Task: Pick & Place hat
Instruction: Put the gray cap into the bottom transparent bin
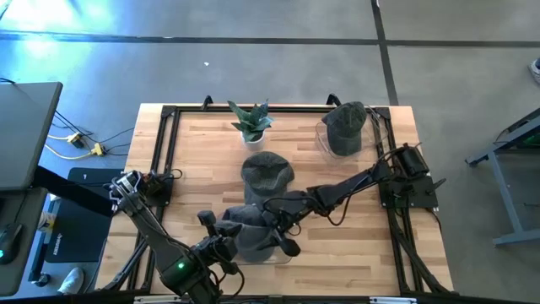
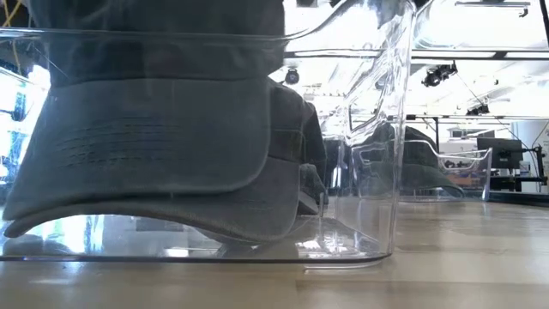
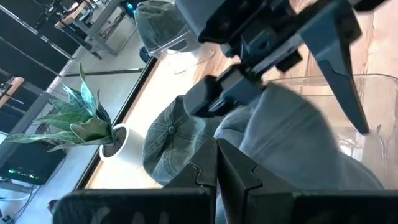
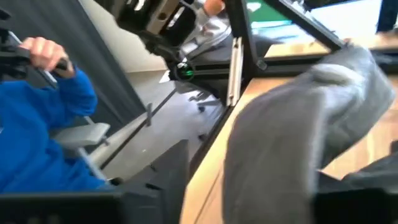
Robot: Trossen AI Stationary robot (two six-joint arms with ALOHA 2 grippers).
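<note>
Right pincer [image 1: 283, 239] grips hat [image 1: 253, 230] inside clear bin [image 2: 377, 172].

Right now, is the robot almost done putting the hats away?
Partly. One hat sits in the far clear bin. The right end effector is lowering a second hat into the near clear bin, beside the left end effector. A third hat lies on the table, untouched.
</note>
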